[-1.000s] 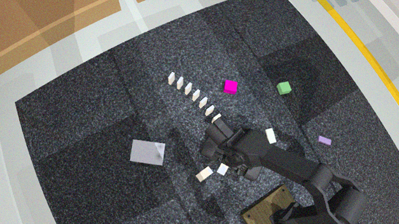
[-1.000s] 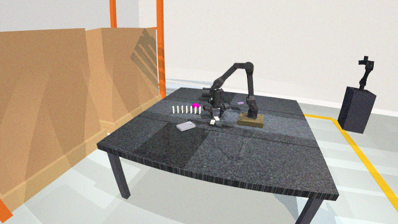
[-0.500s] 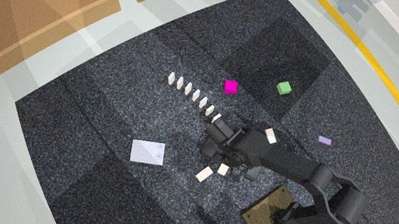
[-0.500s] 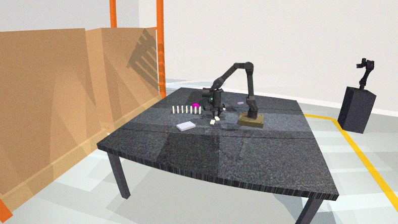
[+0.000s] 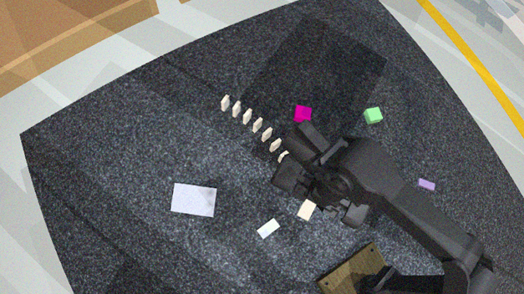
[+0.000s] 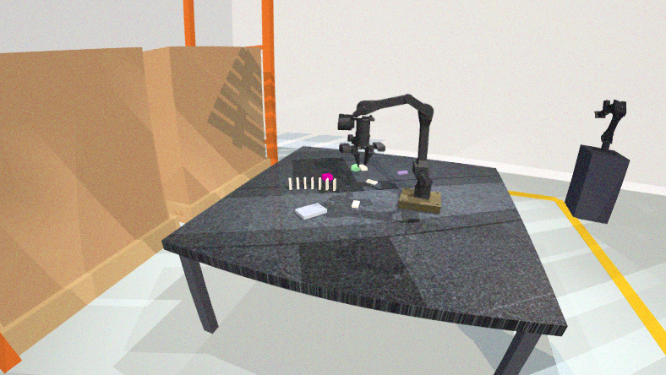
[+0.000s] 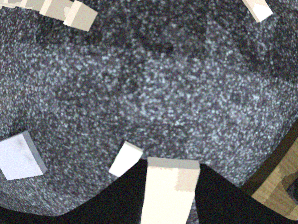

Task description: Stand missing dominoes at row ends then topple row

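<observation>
A cream domino (image 5: 306, 209) (image 6: 363, 167) (image 7: 171, 197) is held by my gripper (image 6: 363, 163) (image 7: 172, 169), which is shut on it well above the table. Several cream dominoes stand in a slightly curved row; its far-left one (image 5: 225, 103) (image 6: 289, 183) and its near-arm end one (image 5: 282, 156) (image 6: 334, 184) (image 7: 81, 16) are upright. The row is to one side of the gripper, apart from it. One loose domino (image 5: 267, 228) (image 6: 355, 203) (image 7: 126, 159) lies flat. Another loose domino (image 6: 371, 182) (image 7: 258, 9) lies flat, hidden under the arm in the top view.
A magenta cube (image 5: 302, 113) (image 6: 327, 176) is close behind the row. A green block (image 5: 373, 115) (image 6: 355, 167) and a purple piece (image 5: 426, 184) (image 6: 402, 172) lie beyond the arm. A pale flat box (image 5: 193, 199) (image 6: 310, 211) (image 7: 20, 157) lies in front of the row.
</observation>
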`<state>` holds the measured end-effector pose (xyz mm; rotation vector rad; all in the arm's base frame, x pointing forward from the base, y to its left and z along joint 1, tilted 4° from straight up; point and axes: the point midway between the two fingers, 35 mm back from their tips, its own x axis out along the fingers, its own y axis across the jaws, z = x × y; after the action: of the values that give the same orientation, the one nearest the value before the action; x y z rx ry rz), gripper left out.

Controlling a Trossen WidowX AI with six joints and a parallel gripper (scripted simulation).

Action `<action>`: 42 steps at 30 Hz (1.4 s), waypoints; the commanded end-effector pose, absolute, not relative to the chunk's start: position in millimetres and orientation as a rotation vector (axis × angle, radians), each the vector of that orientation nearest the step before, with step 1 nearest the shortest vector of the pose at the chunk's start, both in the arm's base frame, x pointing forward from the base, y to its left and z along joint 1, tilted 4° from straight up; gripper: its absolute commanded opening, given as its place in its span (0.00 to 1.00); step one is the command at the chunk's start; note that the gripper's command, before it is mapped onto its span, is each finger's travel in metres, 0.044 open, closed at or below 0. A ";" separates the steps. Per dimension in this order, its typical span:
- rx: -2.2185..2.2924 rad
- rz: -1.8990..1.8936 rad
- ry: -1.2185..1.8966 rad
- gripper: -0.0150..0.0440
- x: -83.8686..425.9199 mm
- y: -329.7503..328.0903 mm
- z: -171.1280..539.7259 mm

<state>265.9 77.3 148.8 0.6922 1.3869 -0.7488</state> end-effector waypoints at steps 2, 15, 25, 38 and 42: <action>0.690 -0.749 1.392 0.44 262.8 76.3 172.5; 0.195 -0.208 1.519 0.44 263.4 205.2 170.5; -0.209 0.149 1.541 0.44 227.0 289.8 163.1; -0.254 0.232 1.357 0.44 241.3 311.2 141.4; -0.268 0.261 1.280 0.44 246.0 319.6 134.1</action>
<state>242.4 313.2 137.2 -0.2563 1.3464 0.2337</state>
